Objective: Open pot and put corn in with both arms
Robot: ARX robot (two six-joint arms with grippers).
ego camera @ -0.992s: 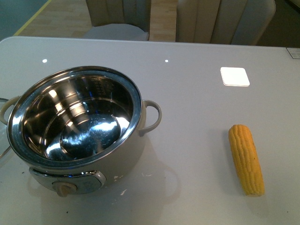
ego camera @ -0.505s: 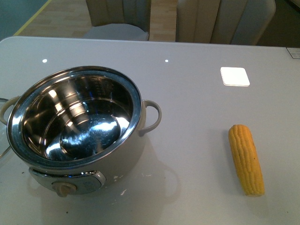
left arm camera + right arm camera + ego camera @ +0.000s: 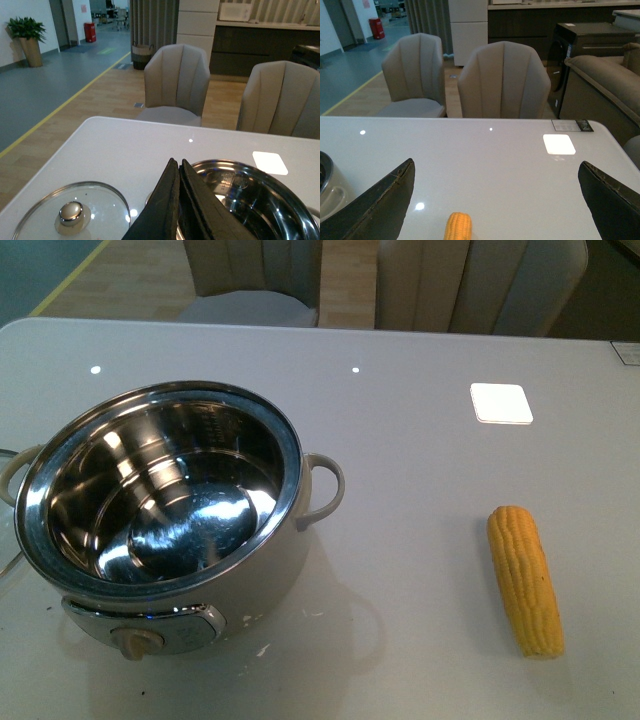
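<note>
The cream-white pot (image 3: 160, 510) stands uncovered on the left of the white table, its steel bowl empty and its knob facing me. The yellow-orange corn (image 3: 525, 578) lies on the table at the right, well apart from the pot. Neither arm shows in the front view. In the left wrist view my left gripper (image 3: 178, 165) is shut with nothing in it, held high, short of the pot. A glass lid (image 3: 72, 215) with a steel knob lies flat on the table beside the pot. My right gripper (image 3: 497, 182) is open wide, held high above the table.
A white square patch (image 3: 501, 402) lies flat on the table at the back right. Two beige chairs (image 3: 480, 285) stand behind the table's far edge. A sofa (image 3: 605, 90) stands to the right of the table.
</note>
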